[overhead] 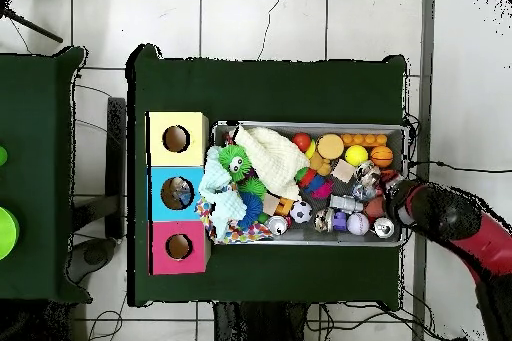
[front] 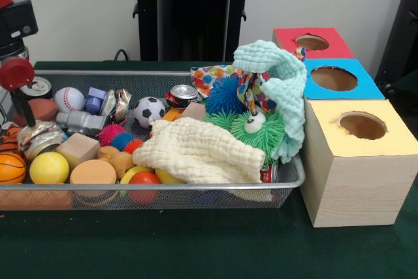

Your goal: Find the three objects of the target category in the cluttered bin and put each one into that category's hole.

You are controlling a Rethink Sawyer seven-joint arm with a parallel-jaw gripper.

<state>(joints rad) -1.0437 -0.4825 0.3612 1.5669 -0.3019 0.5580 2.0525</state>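
Front view: the arm comes in at the left edge and the end effector [front: 23, 112] hangs over the left end of the wire bin [front: 196, 186] – its fingers sit behind a red knob and clutter, so I cannot tell whether they are apart or together. Just beside it: a baseball [front: 69, 98], a soda can [front: 39, 87], crushed silver cans [front: 39, 138]. Below it in the frame: a basketball [front: 11, 168] and a yellow ball [front: 49, 168]. Well apart, toward the other end – a soccer ball [front: 149, 110], a cream cloth [front: 199, 155], a green spiky toy [front: 258, 132], a mint cloth [front: 281, 89]. Beyond the bin's far end stand three boxes with holes: red box [front: 312, 42], blue box [front: 336, 78], yellow box [front: 362, 129].

Overhead view: the end effector [overhead: 392, 200] is over the bin's right end, the red arm [overhead: 470, 232] trailing to the lower right. The three boxes lie past the opposite end on the green desk [overhead: 270, 82].
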